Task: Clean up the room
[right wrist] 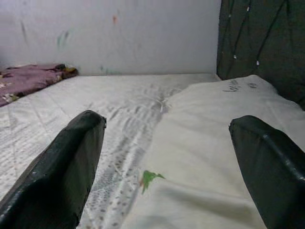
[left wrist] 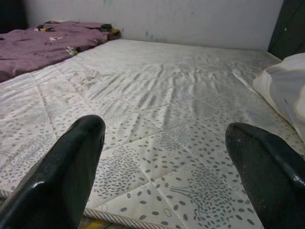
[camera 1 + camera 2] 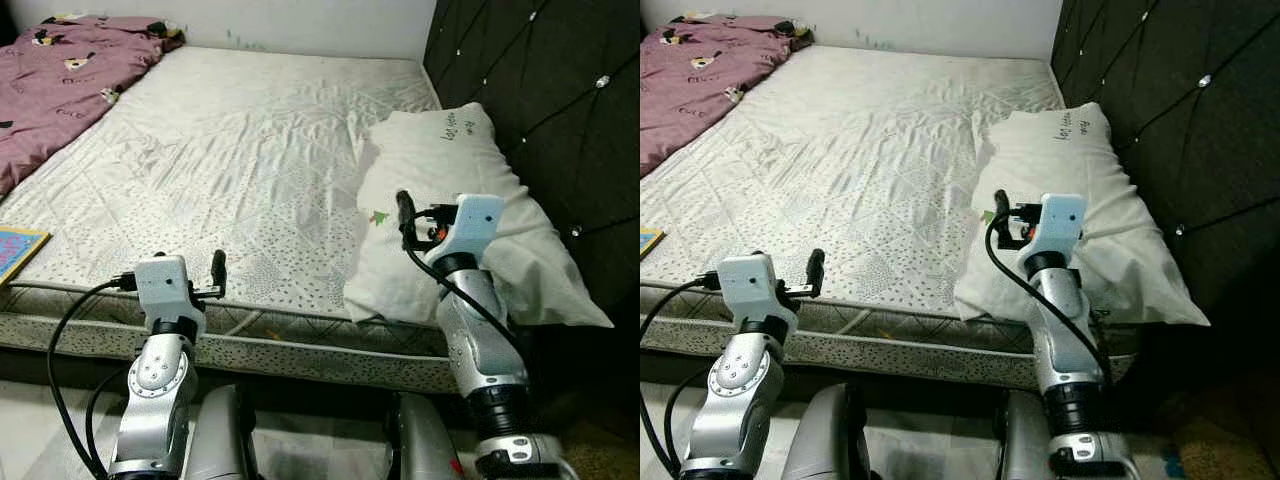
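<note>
White pillow (image 3: 460, 210) lies at 2 o'clock on the mattress (image 3: 230, 150), against the dark headboard (image 3: 540, 90) — the right gripper (image 1: 167, 157) hovers over its near edge, fingers spread wide. At 7 o'clock the left gripper (image 2: 164, 162) holds wide at the mattress edge — a purple blanket (image 3: 60, 70) at 10

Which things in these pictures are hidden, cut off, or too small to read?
- Book: cut by the left edge in the left eye view, cover unreadable.
- Pillow: print too small to read; the right end effector covers part.
- Purple blanket: cut by the edge; pattern too small.
- Floor under the mattress: dark.
</note>
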Robot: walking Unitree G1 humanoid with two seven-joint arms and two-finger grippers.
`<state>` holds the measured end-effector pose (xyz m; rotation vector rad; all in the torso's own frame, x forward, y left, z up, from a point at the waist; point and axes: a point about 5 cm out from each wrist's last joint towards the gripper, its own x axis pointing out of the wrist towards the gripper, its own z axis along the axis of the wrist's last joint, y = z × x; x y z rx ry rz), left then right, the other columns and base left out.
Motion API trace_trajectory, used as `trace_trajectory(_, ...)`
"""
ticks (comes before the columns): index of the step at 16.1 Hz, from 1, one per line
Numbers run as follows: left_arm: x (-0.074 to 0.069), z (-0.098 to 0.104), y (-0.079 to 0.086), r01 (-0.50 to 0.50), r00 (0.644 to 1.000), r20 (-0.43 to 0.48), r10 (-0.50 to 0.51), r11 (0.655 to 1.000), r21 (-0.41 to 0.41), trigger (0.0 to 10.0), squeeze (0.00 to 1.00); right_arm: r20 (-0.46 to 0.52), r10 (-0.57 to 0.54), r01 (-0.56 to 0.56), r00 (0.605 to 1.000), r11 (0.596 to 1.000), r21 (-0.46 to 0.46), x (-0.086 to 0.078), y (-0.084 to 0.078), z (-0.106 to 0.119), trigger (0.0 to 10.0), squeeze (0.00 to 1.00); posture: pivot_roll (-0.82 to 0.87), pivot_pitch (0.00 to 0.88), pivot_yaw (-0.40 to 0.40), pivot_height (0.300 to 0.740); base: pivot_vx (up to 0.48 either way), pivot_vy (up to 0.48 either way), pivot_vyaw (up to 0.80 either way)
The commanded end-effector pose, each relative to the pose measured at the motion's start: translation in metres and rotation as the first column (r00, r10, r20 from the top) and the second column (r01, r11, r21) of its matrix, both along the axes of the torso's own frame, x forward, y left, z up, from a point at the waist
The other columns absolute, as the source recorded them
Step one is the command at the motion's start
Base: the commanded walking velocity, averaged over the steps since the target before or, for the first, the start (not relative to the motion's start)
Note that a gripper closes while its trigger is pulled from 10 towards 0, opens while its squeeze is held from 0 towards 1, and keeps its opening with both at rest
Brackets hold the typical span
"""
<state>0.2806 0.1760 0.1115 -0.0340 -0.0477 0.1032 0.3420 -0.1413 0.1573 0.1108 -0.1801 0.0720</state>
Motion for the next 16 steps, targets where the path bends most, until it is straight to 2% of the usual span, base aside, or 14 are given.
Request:
trace_trajectory(1, 0.002, 0.003, -0.001, -0.012, 1.000, 0.020, 0.012, 1.000, -0.003, 10.0, 0.00, 0.040, 0.013, -0.013, 0.999, 1.000, 0.010, 0.000, 0.003, 0.011, 10.0, 0.00, 0.03, 0.000, 0.006, 0.557, 0.000, 0.000, 0.00)
trace_trajectory(4, 0.006, -0.001, -0.002, -0.008, 1.000, 0.017, 0.009, 1.000, -0.005, 10.0, 0.00, 0.057, 0.014, -0.015, 0.998, 1.000, 0.014, 0.007, 0.006, 0.020, 10.0, 0.00, 0.02, 0.000, 0.009, 0.591, 0.000, 0.000, 0.00)
trace_trajectory(6, 0.011, 0.005, -0.005, -0.005, 0.999, 0.036, 0.005, 1.000, -0.006, 10.0, 0.00, 0.072, 0.014, -0.015, 0.997, 1.000, 0.013, 0.011, 0.005, 0.026, 10.0, 0.00, 0.03, 0.000, 0.013, 0.615, 0.000, 0.000, 0.00)
trace_trajectory(9, 0.009, 0.003, -0.003, -0.007, 0.999, 0.038, 0.007, 1.000, -0.002, 10.0, 0.00, 0.073, 0.015, -0.016, 0.997, 1.000, 0.014, 0.011, 0.008, 0.025, 10.0, 0.00, 0.05, 0.000, 0.007, 0.649, 0.000, 0.000, 0.00)
trace_trajectory(13, -0.001, -0.001, -0.005, -0.013, 1.000, 0.026, 0.013, 1.000, -0.013, 10.0, 0.00, 0.038, 0.013, -0.014, 0.999, 1.000, 0.012, 0.005, 0.006, 0.015, 10.0, 0.00, 0.07, 0.000, -0.008, 0.692, 0.000, 0.000, 0.00)
trace_trajectory(16, -0.008, -0.013, -0.005, -0.037, 0.999, -0.028, 0.036, 0.999, -0.021, 10.0, 0.00, -0.032, -0.014, 0.014, 0.999, 1.000, -0.006, -0.004, -0.004, -0.007, 10.0, 0.00, 0.06, 0.000, 0.004, 0.725, 0.000, 0.000, 0.00)
